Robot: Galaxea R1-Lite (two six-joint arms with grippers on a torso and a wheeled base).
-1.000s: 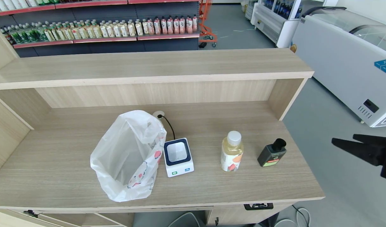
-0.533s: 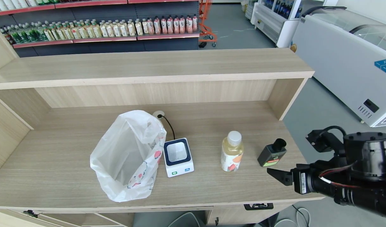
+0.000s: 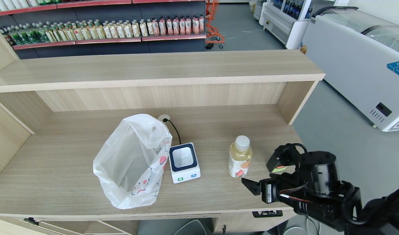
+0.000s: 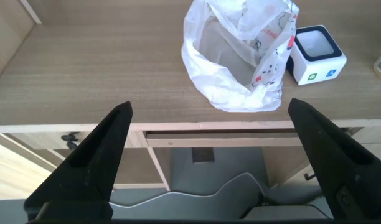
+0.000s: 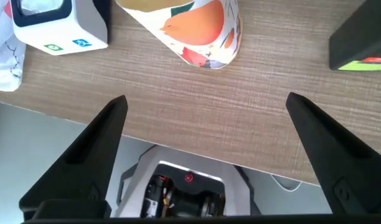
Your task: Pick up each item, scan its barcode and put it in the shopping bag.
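The left gripper (image 4: 210, 104) hangs with its 2 fingers spread wide and nothing between them, short of the front edge of the wooden counter (image 3: 62, 176). Straight ahead of its opening, on the counter top, stands the white shopping bag (image 3: 130, 163), mouth open and upward, with a red and grey print down one side. Just beyond the bag, off toward this gripper's right finger, sits the white scanner (image 3: 184, 162), its dark-rimmed window facing up and a black cable running from its back to a hole in the counter.

The right gripper (image 5: 206, 102) is also wide open and holds nothing, its fingers low over the counter's front edge. The bottle (image 3: 239, 157), upright, with pale yellow liquid, a white cap and an orange-printed label, stands just ahead of the gap between these 2 fingers, not touched by either. The scanner lies out past this gripper's left finger. The small dark bottle (image 3: 276, 164) stands out past its right finger, partly hidden behind the wrist in the head view.
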